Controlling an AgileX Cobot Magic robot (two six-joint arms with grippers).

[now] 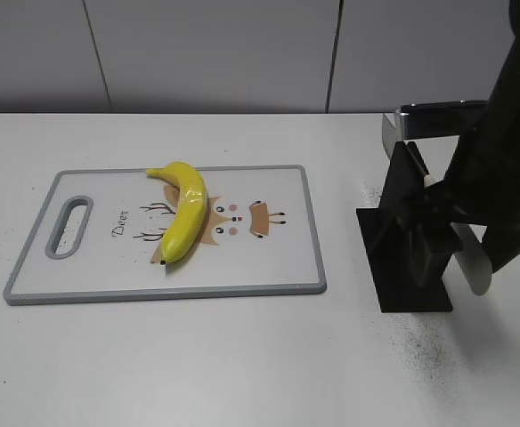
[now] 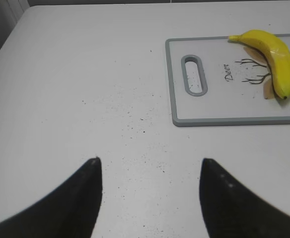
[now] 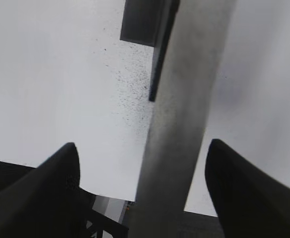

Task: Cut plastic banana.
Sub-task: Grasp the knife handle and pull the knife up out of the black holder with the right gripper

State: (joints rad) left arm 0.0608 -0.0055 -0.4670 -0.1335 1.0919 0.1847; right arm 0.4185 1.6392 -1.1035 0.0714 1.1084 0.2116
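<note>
The plastic banana [image 1: 185,214] is bright yellow and curved, and lies on a white cutting board [image 1: 91,267] with a grey rim and a deer drawing. It also shows at the top right of the left wrist view [image 2: 276,57]. My left gripper [image 2: 150,159] is open and empty over bare table, left of the board. My right gripper [image 3: 142,145] is open at the black knife stand [image 1: 411,258]. A blurred grey bar [image 3: 184,99], seemingly part of the knife, runs between its spread fingers. In the exterior view the right arm [image 1: 509,160] hides the jaws.
The board has a slot handle [image 1: 69,227] at its left end. The knife stand is on the table right of the board, with a dark handle [image 1: 442,116] and silvery metal [image 1: 475,262] showing on it. Dark specks dot the white table [image 1: 242,356]. A wall runs behind.
</note>
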